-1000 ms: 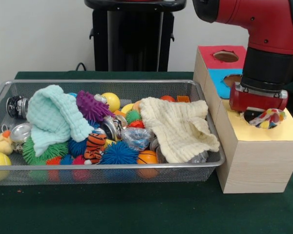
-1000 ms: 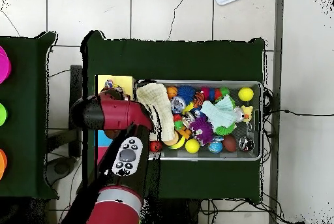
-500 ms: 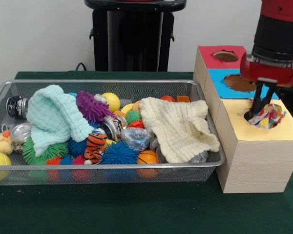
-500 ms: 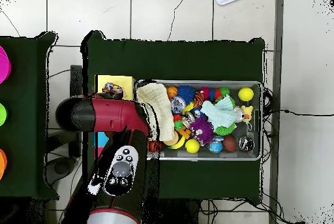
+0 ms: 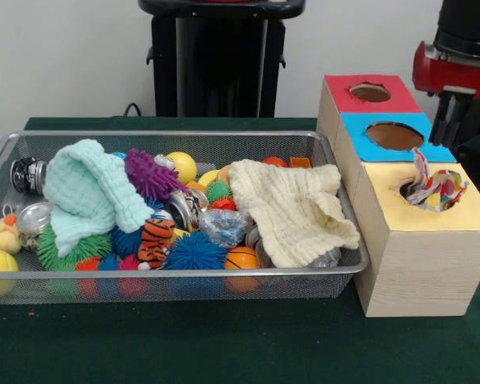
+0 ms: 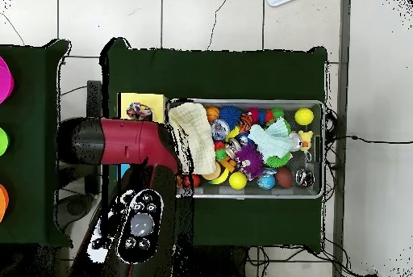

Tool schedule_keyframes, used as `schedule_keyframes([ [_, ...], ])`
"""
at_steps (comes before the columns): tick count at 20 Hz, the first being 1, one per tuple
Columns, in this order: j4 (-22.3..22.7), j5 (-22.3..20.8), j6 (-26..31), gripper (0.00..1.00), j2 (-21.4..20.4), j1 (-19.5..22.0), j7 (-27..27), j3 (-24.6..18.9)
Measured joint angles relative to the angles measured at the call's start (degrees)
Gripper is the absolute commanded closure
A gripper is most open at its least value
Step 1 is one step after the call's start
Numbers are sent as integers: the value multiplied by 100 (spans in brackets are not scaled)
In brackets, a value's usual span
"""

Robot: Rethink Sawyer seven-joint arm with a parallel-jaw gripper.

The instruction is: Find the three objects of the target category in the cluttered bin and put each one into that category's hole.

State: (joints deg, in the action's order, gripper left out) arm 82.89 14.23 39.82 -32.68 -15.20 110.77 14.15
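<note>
One thin white cloth with coloured blotches (image 5: 434, 190) is stuffed in the yellow-faced hole (image 5: 409, 190) of the pale wood box, with a corner sticking up; it also shows in the overhead view (image 6: 139, 111). My gripper (image 5: 450, 141) hangs above and behind that hole, over the blue face, open and empty, clear of the cloth. The wire mesh bin (image 5: 176, 134) lies left of the boxes, full of toys. No other printed cloth shows in the bin. In the overhead view my red arm (image 6: 121, 140) covers the gripper.
A mint-green waffle cloth (image 5: 88, 196) lies at the bin's left and a cream waffle cloth (image 5: 292, 208) drapes over its right end. Balls, spiky toys and a toy tiger (image 5: 155, 238) fill the middle. Blue-faced (image 5: 394, 136) and red-faced (image 5: 370, 92) holes stand behind the yellow one.
The gripper let go of the printed cloth in the yellow hole and rose up and back. The cloth stays in the hole with a corner up.
</note>
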Motion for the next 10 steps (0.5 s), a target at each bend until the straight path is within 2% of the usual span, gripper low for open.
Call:
schedule_keyframes([
  [10, -552, -20, 1145, 100, -127, -47, 0, 105],
])
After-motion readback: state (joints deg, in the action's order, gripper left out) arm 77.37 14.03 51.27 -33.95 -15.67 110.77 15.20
